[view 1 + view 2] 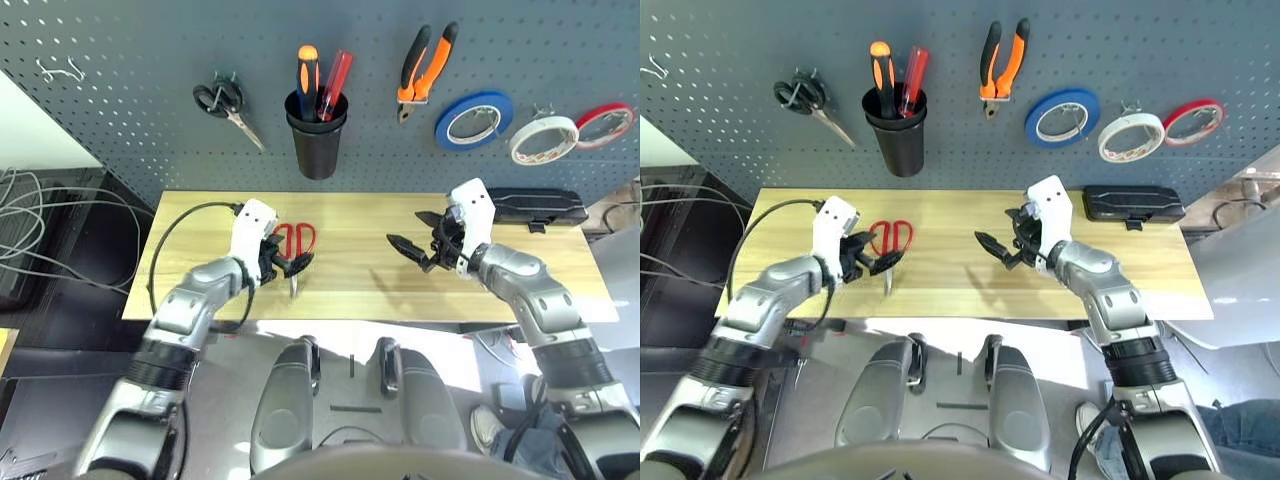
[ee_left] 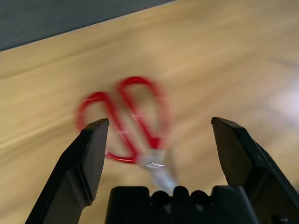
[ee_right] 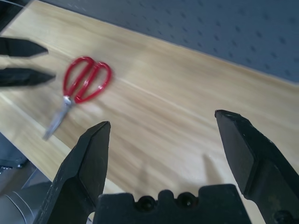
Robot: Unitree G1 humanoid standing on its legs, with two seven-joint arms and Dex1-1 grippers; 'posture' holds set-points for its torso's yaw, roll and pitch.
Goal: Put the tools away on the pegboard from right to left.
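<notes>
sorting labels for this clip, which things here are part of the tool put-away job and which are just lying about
Part of the job:
- red-handled scissors, on the table
- white tape roll, on the pegboard
- orange-and-black pliers, hung up
- orange-and-black screwdriver, in the black cup

Just lying about:
- blue tape roll
- red tape roll
- black-handled scissors
- black case on the table

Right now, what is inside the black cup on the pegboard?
In the black cup: an orange-and-black-handled screwdriver and a red-handled tool. Their lower ends are hidden by the cup wall.
</notes>
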